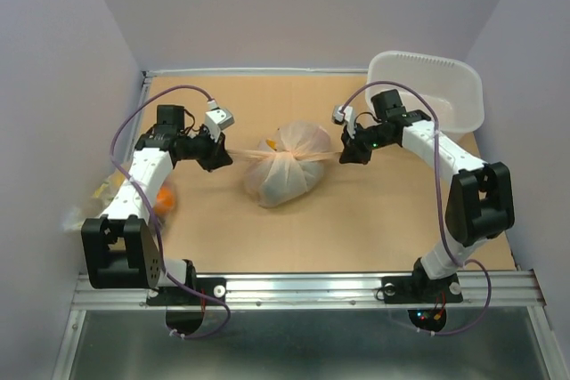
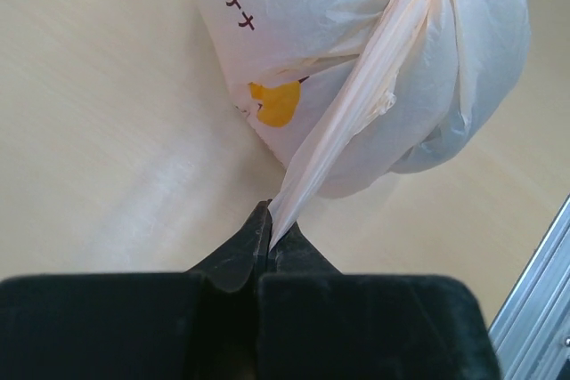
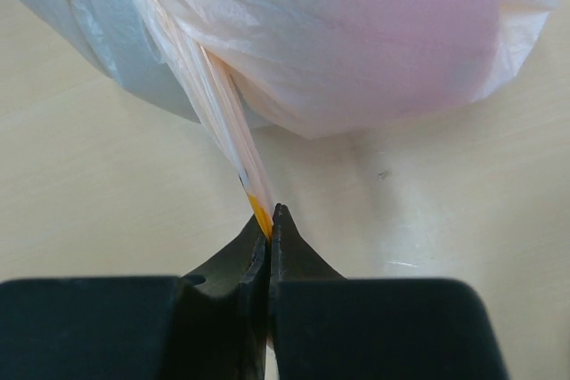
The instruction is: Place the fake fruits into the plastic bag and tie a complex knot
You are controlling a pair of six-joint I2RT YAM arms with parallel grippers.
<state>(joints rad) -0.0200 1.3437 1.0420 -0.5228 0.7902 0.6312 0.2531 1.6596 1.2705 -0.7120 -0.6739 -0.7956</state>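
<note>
Tension step: left gripper [image 2: 270,224] clamped on left tail [image 2: 347,122], right gripper [image 3: 270,224] on right tail [image 3: 227,122]; plastic bag [image 1: 283,180] centred btwn them. Pull evenly, level, so knot [image 1: 288,156] cinches w/o tearing.

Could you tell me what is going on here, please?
Two robot arms are tightening a knot on a bulging bag. The left hand and the right hand each pinch one handle tail, and both tails run taut to opposite sides. The bag lies between them, not yet released.
</note>
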